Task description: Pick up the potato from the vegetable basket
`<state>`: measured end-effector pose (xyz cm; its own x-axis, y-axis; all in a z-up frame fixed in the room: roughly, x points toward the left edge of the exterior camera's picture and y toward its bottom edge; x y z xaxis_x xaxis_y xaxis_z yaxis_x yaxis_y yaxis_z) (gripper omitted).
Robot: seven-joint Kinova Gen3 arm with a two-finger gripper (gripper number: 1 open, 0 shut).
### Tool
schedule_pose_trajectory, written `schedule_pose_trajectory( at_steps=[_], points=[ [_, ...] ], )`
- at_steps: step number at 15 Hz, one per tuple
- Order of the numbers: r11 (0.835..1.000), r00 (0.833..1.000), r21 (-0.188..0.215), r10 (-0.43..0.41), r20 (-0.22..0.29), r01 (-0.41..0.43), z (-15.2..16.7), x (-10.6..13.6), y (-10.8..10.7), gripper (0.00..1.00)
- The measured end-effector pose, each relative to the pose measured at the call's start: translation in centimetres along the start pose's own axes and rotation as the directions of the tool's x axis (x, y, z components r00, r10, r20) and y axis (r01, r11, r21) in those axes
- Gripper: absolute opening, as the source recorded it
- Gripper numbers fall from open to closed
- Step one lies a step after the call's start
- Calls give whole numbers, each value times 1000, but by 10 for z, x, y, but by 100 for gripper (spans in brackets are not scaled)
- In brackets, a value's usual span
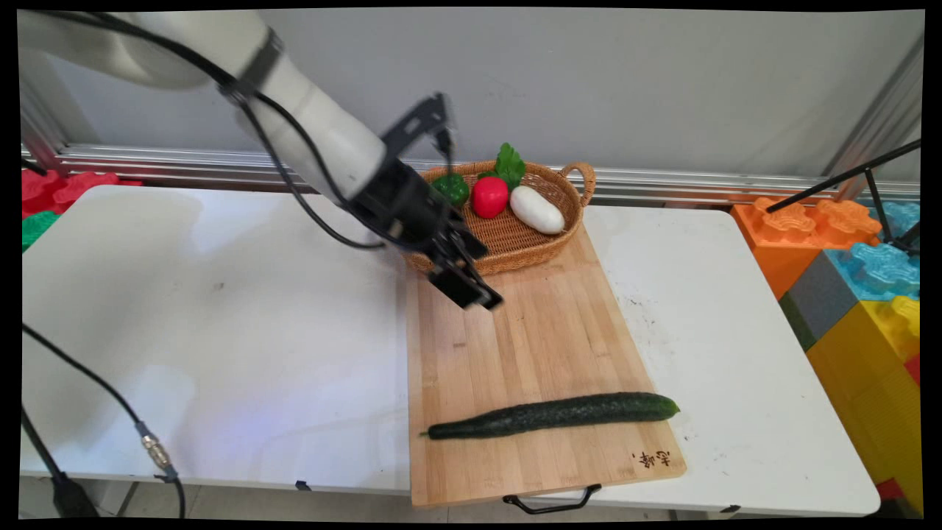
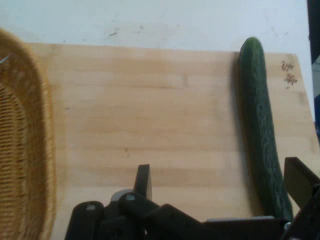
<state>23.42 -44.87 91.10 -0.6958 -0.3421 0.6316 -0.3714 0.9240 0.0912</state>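
Observation:
My black gripper (image 1: 471,288) hangs open over the far half of a wooden cutting board (image 1: 530,346), just in front of a wicker basket (image 1: 515,246), with nothing between its fingers. A long dark green cucumber (image 1: 552,414) lies across the board near its front edge, well away from the gripper. In the hand view the gripper (image 2: 220,172) looks down on the bare board (image 2: 150,100). There the cucumber (image 2: 260,125) runs along the right side, close to the right finger (image 2: 299,180), and the basket (image 2: 25,150) is at the left edge.
The basket holds a green pepper (image 1: 450,188), a red vegetable (image 1: 489,196), a white one (image 1: 537,210) and a green leaf (image 1: 509,163). Big coloured blocks (image 1: 861,280) stand right of the table, with red and green ones (image 1: 51,191) far left. A black cable (image 1: 154,449) hangs front left.

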Motion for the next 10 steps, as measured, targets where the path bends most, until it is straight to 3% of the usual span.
schedule_pose_trajectory(
  at_steps=[6,10],
  points=[
    [998,998,28,57,26,-58,-59,-29,-34,100],
    [993,997,94,72,31,-75,-83,-41,-58,100]
  ],
)
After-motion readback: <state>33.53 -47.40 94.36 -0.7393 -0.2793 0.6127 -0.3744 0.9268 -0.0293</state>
